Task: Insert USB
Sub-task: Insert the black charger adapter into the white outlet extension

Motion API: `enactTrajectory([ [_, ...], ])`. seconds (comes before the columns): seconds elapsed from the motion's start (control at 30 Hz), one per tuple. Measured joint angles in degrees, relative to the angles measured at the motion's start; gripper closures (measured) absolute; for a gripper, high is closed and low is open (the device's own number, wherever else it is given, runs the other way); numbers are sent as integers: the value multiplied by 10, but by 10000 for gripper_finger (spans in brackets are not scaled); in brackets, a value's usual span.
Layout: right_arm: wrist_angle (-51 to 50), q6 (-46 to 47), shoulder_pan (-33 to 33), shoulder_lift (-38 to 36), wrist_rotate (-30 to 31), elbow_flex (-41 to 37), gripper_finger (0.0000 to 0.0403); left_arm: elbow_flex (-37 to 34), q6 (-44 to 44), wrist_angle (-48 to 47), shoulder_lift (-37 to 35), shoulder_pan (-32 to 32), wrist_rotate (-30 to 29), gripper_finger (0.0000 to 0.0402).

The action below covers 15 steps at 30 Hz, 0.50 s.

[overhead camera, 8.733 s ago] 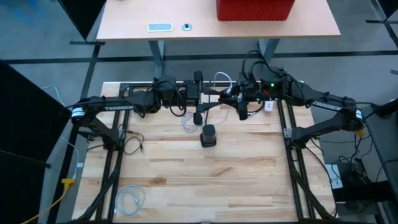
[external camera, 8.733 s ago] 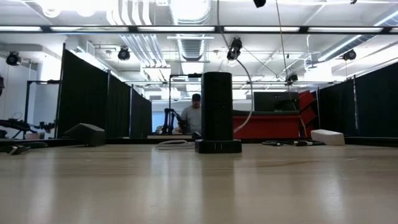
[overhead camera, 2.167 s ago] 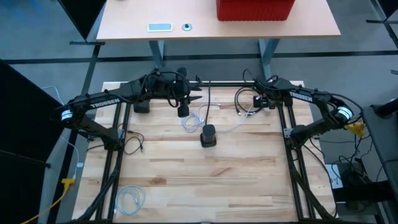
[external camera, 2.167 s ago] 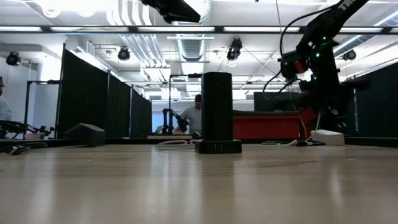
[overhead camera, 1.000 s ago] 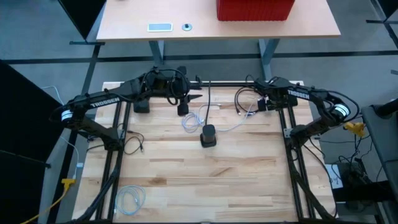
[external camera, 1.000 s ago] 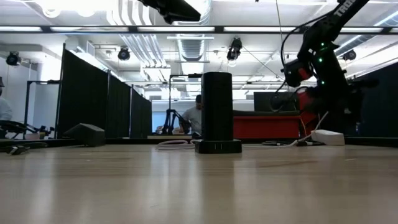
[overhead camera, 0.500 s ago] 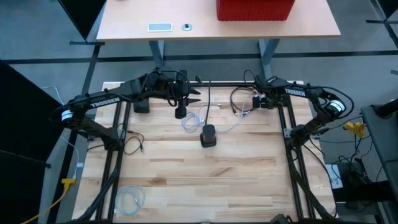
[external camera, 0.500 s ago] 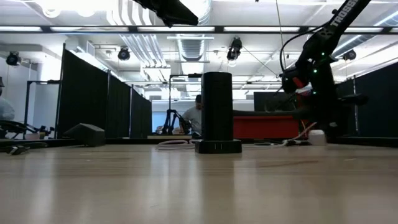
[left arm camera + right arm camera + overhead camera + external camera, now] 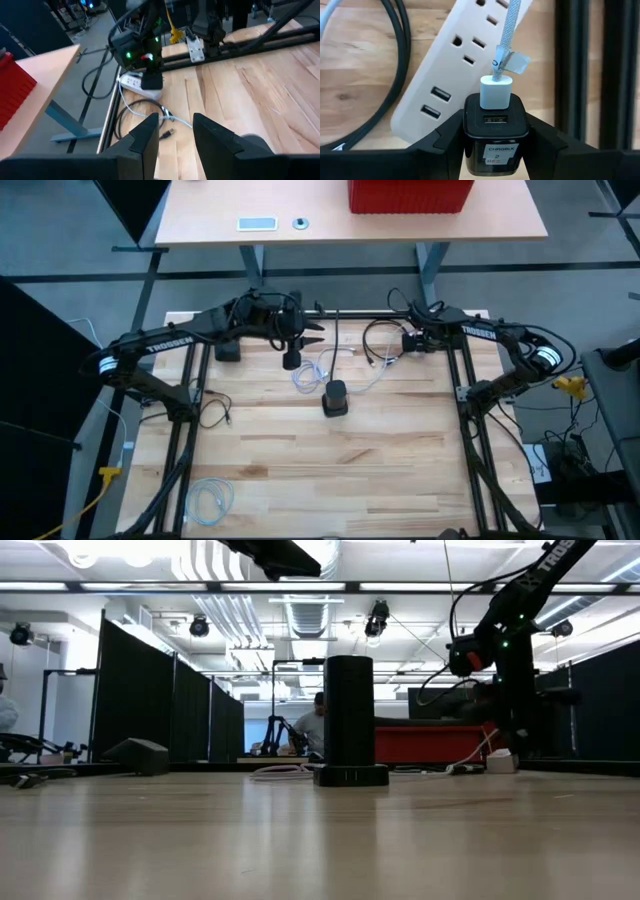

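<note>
In the high view, the right pincer (image 9: 408, 342) is seen to have been drawn a little inward along the far edge of the desk (image 9: 330, 470) over the last second, and the cable (image 9: 377, 342) beside it has been gathered into a rounder loop; the left pincer (image 9: 291, 358) has hardly been moved and is held above the far edge, well apart from the tower (image 9: 336, 397) at mid-desk. In the low view the right arm is now shown nearer the tower than it was, and the pale block at its foot has been shifted the same way, so the grasped assembly is judged to have been carried or dragged along with the arm. In the left wrist view the left pincer's fingers (image 9: 145, 137) are seen parted with nothing between them, so it is open and idle. In the right wrist view the right pincer is closed about halfway on a black charger (image 9: 495, 132), gripped at both flanks, and the white USB plug (image 9: 495, 91) is seen seated in the charger's top port, just above a power strip (image 9: 460, 65). The insertion itself is therefore judged to be made or nearly made, with the charger still to be plugged into the power strip
</note>
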Motion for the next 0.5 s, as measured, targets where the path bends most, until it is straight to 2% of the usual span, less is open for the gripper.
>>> enactTrajectory([
  [0.23, -17, 40, 0, 12, 36, 9, 259, -34, -36, 60, 20, 0, 16, 297],
  [0.5, 15, 30, 28, 41, 10, 45, 259, -40, -34, 71, 21, 0, 17, 298],
])
